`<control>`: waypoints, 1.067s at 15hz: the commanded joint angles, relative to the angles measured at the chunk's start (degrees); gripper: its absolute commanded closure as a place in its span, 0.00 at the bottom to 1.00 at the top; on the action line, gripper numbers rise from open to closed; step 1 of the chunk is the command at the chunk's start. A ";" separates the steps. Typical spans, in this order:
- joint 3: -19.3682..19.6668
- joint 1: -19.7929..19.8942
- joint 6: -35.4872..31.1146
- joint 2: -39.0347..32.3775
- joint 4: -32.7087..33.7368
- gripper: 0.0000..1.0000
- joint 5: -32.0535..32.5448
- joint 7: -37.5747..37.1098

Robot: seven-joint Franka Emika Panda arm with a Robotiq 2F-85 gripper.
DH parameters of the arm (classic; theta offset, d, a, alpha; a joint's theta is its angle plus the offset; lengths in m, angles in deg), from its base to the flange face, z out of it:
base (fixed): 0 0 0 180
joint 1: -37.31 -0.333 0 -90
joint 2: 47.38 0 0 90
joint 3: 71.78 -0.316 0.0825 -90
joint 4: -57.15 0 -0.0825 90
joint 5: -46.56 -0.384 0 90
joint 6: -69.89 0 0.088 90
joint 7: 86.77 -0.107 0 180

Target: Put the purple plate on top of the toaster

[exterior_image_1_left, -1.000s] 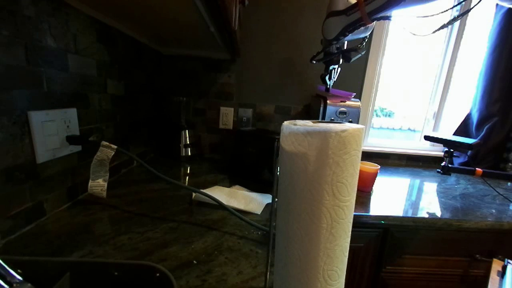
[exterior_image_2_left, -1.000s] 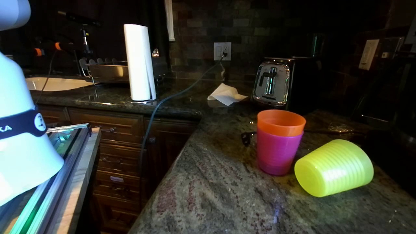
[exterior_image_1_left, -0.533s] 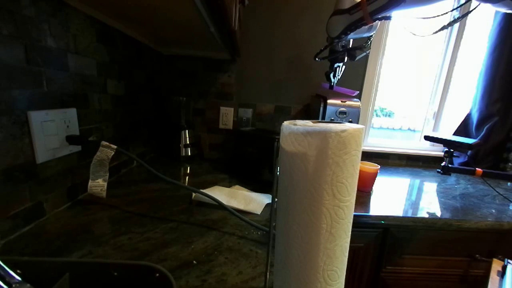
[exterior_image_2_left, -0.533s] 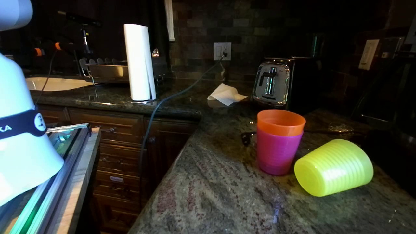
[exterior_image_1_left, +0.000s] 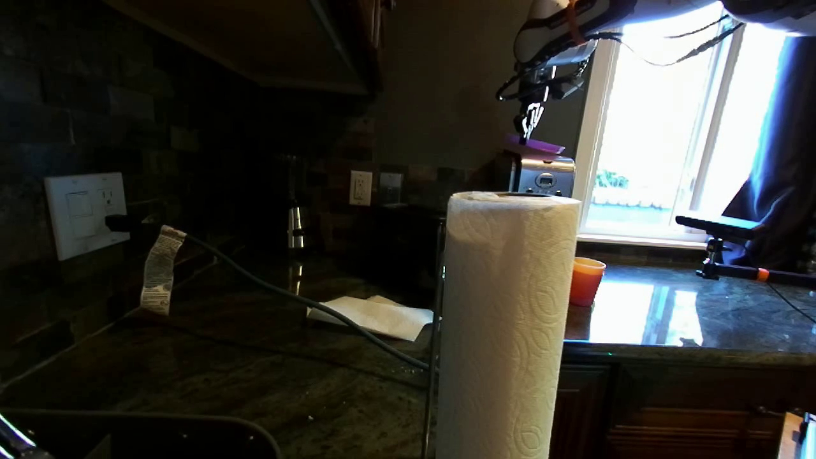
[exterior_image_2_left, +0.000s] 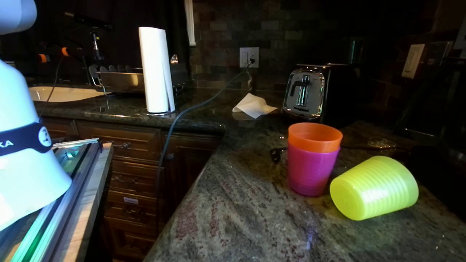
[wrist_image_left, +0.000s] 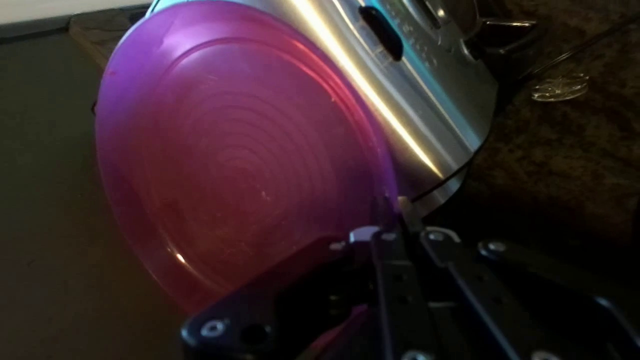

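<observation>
My gripper point(exterior_image_1_left: 525, 131) is shut on the rim of the purple plate point(exterior_image_1_left: 543, 148). In the wrist view the fingertips point(wrist_image_left: 395, 207) pinch the edge of the plate point(wrist_image_left: 245, 165). The plate hangs tilted just over a silver boxy appliance point(exterior_image_1_left: 542, 171) with a round badge, which also shows in the wrist view point(wrist_image_left: 415, 95). I cannot tell whether plate and appliance touch. The toaster point(exterior_image_2_left: 305, 92), dark and boxy with a shiny front and lever, stands on the counter in an exterior view. No plate or gripper shows over it there.
A paper towel roll point(exterior_image_1_left: 510, 319) stands upright. Orange and pink stacked cups point(exterior_image_2_left: 313, 163) and a yellow cup on its side point(exterior_image_2_left: 375, 189) are on the counter. A paper sheet point(exterior_image_2_left: 253, 105) and a cable point(exterior_image_2_left: 204, 103) lie near the toaster.
The gripper and plate shift slightly right and up, then back left and a little lower over the silver appliance. The plate stays held; nothing else has moved.
</observation>
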 commanded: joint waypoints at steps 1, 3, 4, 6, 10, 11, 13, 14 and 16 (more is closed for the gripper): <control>-0.16 0.70 3.02 -2.17 3.52 0.99 -0.81 2.67; 0.13 0.48 3.96 -2.63 4.05 0.70 -0.13 2.22; 0.30 0.33 4.46 -2.79 4.42 0.65 0.29 1.78; 0.27 0.20 4.96 -2.55 4.62 0.49 0.37 1.61; -0.09 -0.67 7.00 -0.35 4.82 0.19 0.29 1.26; -0.81 -0.90 9.19 0.93 4.49 0.12 -1.01 1.75; -2.03 -1.82 13.07 3.71 3.70 0.00 -1.85 2.16; -2.73 -2.65 14.82 5.93 2.26 0.00 -1.76 1.52; -4.73 -3.57 19.72 9.89 0.34 0.00 -4.13 2.22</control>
